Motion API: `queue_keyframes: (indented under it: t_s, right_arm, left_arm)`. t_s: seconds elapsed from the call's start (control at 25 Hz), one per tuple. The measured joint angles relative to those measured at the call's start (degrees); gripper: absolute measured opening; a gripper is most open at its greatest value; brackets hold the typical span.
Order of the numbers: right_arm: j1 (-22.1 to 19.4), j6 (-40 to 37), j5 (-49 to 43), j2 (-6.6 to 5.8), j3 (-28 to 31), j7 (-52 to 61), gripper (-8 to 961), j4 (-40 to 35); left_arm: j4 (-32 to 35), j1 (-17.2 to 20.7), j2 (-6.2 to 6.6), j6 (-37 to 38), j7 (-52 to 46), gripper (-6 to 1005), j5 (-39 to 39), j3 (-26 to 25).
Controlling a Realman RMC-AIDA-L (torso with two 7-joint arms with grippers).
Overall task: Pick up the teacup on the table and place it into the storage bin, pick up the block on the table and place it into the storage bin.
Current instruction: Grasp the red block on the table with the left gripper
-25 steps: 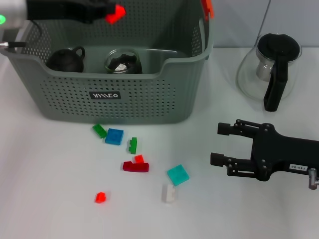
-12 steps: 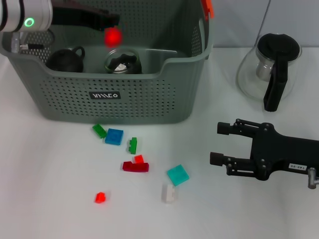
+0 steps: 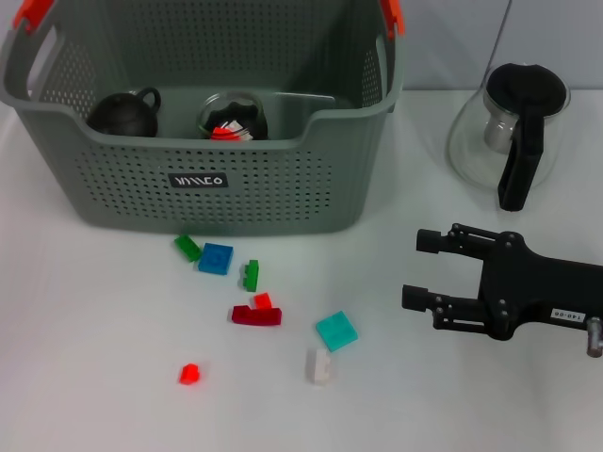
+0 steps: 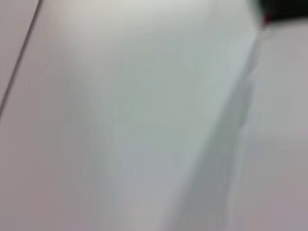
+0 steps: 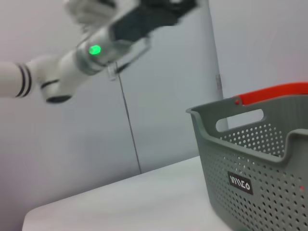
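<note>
**Stock on table, bin partly loaded**

- Storage bin (image 3: 320,118): grey, perforated, orange handle clips, black label on front wall. Seen also in the right wrist view (image 5: 260,159).
- Inside the bin, by its front wall: clear glass cup (image 3: 233,115), just above the label; small red block (image 3: 224,130) within or on that cup. Beside the cup, toward the bin's left end: dark round pot with loop handle (image 3: 122,113).
- On the table in front of the bin, loose blocks:
  - green block (image 3: 187,248), just below the front wall;
  - blue block (image 3: 216,258), touching or nearly touching the green one;
  - second green block (image 3: 250,275), a little farther out;
  - dark red block (image 3: 256,315) with a small orange-red piece (image 3: 263,300) against it;
  - teal block (image 3: 336,331) and white block (image 3: 319,365), close together, farther from the bin;
  - small red piece (image 3: 189,374), farthest out, apart from the rest.
- Glass jug with black lid and handle (image 3: 509,132): upright, to the right of the bin, apart from it.
- Right gripper (image 3: 419,270): low over the table, in front of and to the right of the bin, pointing toward the blocks; jaws spread wide, nothing between them.
- Left gripper (image 5: 163,9): raised high, well above and away from the bin, at the end of the white left arm (image 5: 72,67); how far its jaws are open cannot be told.
</note>
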Motion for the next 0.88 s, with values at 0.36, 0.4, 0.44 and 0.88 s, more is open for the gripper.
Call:
queue_keyframes:
  t_s: [0.36,0.4,0.44,0.88]
  right_arm:
    - [0.3,0.0,-0.3,0.0,0.0,0.2,821,0.0]
    - [0.3,0.0,-0.3,0.0,0.0,0.2,821,0.0]
    - [0.3,0.0,-0.3,0.0,0.0,0.2,822,0.0]
    - [0.5,-0.1,-0.3,0.0,0.0,0.7,822,0.0]
  left_arm:
    - [2.8,8.7,-2.8,15.1,17.0,521,21.4,-3.0]
    - [3.2,9.3,-3.19,15.1,19.2,521,24.4,-2.5]
    - [3.6,10.1,-3.75,14.6,21.7,521,28.3,-1.8]
    - [-5.4,10.7,-5.45,2.7,34.8,518,44.7,3.3]
